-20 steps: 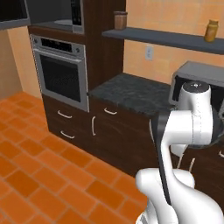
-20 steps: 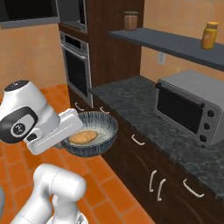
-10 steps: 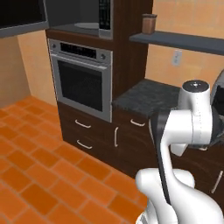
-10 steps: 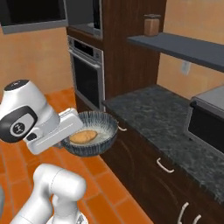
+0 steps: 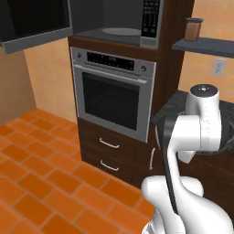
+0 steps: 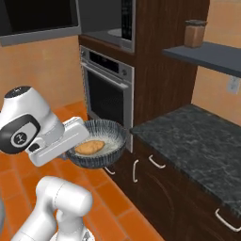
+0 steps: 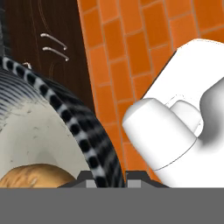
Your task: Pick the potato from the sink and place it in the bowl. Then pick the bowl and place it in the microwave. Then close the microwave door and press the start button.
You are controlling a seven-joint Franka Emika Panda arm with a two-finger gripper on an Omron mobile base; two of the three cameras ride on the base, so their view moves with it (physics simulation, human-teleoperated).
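Left base view: microwave (image 5: 114, 23) up top, microwave door (image 5: 34, 23) swung open, silver oven (image 5: 113, 98) below.
Right base view: gripper (image 6: 87, 141) carries bowl (image 6: 110, 132) aloft, potato (image 6: 89, 147) inside.
Hand view: fingers (image 7: 89, 180) pinch bowl rim; potato beside them.

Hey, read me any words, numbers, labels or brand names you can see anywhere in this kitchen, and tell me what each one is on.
No text can be read.
microwave keypad: rows of pale buttons, too small and blurred to read.
silver oven control strip: faint marks, unreadable.
jar on the shelf: no label visible.
bowl with the potato: streaks, no lettering.
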